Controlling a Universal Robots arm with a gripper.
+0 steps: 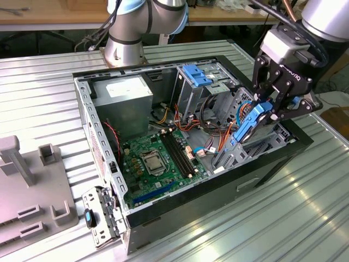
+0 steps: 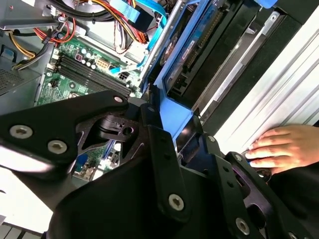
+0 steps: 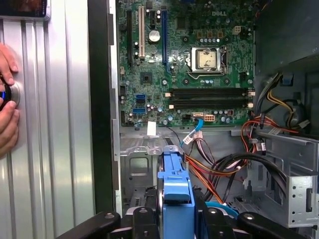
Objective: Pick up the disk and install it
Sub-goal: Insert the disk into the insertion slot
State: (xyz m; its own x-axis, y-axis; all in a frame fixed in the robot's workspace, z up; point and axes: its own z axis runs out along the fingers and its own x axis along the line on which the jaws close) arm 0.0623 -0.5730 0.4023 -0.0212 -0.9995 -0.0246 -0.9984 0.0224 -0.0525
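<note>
1. Clenched on the disk at its blue rails: gripper.
2. Probably rigid, weighty, shock-sensitive; best held by the rails, not the flat faces.
3. Poised edge-on over the drive bay, three o'clock of the case in the exterior view.

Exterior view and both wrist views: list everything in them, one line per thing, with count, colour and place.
computer case: one, black, lying open on the table
table: one, silver ribbed metal, under everything
motherboard: one, green, on the case floor
power supply: one, grey, in the case's far corner
bracket: one, pale blue, atop the drive cage
cables: several, orange, red, yellow and black, beside the drive cage
fixture: one, grey, on the exterior view's left
disk: one, dark with blue rails, tilted over the drive cage
person's hands: two, resting on the table beside the case
arm: one, silver and blue, based behind the case
claw: one, black, shut on the disk
</note>
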